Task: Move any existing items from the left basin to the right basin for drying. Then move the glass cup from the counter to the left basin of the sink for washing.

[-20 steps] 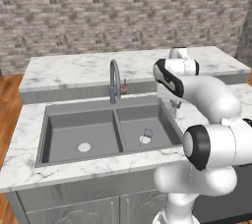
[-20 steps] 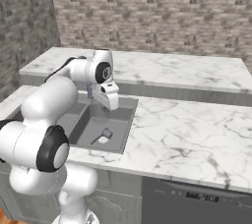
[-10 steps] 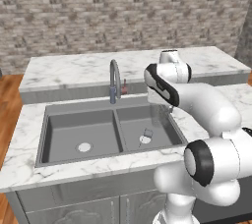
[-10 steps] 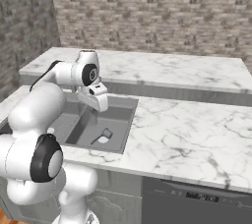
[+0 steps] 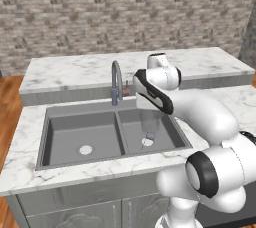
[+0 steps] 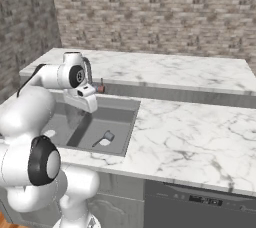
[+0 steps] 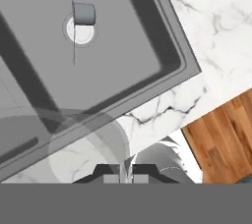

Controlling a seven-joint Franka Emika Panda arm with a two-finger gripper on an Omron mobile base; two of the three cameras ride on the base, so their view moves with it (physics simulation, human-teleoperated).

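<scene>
Nearest the camera in the hand view, the gripper (image 7: 126, 176) is clenched on the thin wall of the glass cup (image 7: 88, 139). The two fingertips are pinched almost together and largely cut off at 6 o'clock. The cup is see-through and hard to trace, a faint grey round running from 6 to 9 o'clock. From the base, the gripper (image 6: 89, 107) holds it above the sink (image 5: 45, 137) near the divider. Which basin lies under it I cannot tell, and the arm's own bulk covers the fingers in the left base view.

Past the front counter strip (image 7: 162, 105), with wood floor (image 7: 221, 129) at 4 o'clock, lie two basins. The left basin (image 5: 82, 132) shows one drain. In the right basin (image 5: 162, 124), one grey scoop (image 7: 83, 13) sits over the drain at 11 o'clock, its thin handle barely a line.

Further back stands one faucet (image 5: 116, 79). Beside it is one small reddish thing (image 6: 100, 88), too small to identify.
</scene>
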